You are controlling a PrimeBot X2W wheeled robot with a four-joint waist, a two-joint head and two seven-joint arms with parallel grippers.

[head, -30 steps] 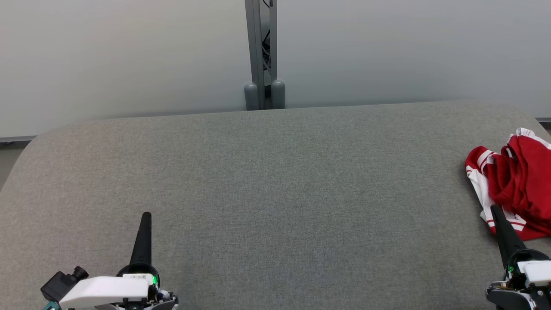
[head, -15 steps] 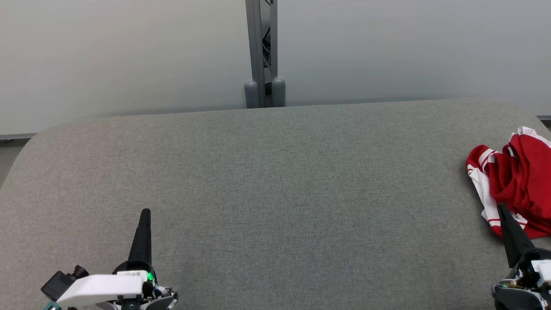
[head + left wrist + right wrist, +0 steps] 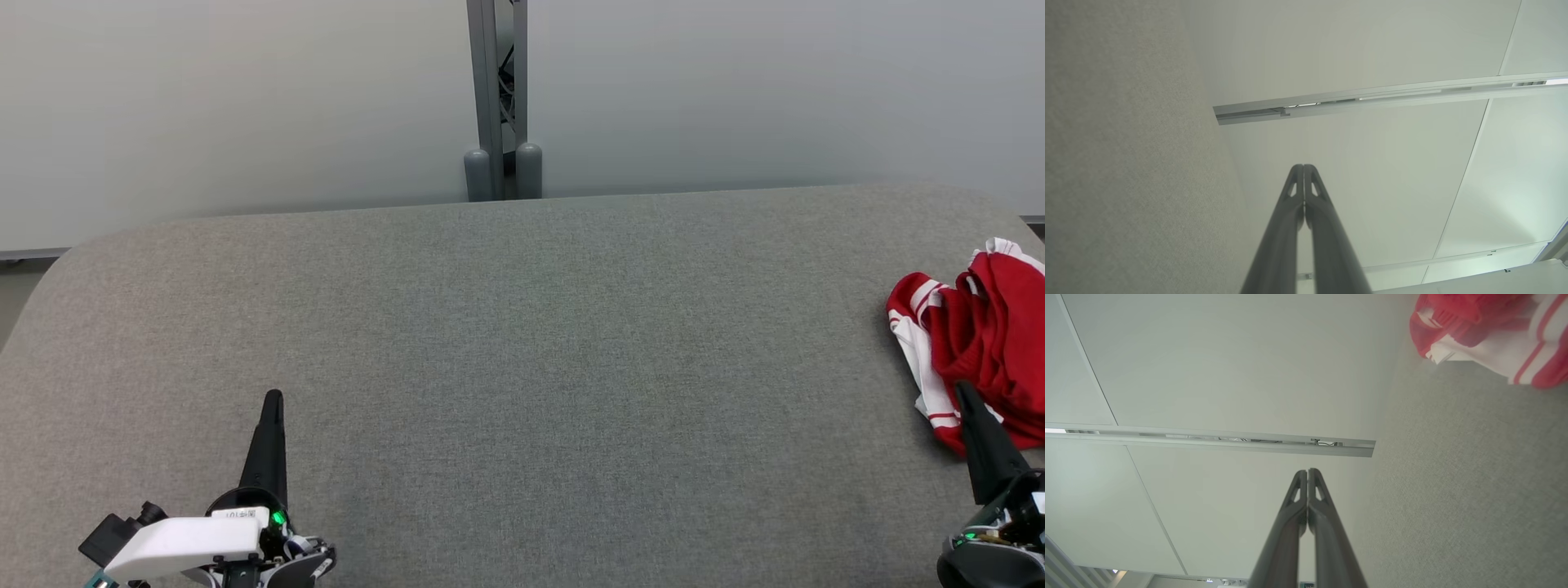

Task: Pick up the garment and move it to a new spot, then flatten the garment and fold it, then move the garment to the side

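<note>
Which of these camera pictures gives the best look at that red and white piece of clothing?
The head view: the garment lies crumpled at the right edge of the grey surface, though the frame cuts it off. The right wrist view catches a blurred part at its top right corner.

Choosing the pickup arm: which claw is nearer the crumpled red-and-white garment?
Right. The right claw is beside the near edge of the crumpled red-and-white garment; the left claw is far off across the grey fabric surface, at its opposite side.
</note>
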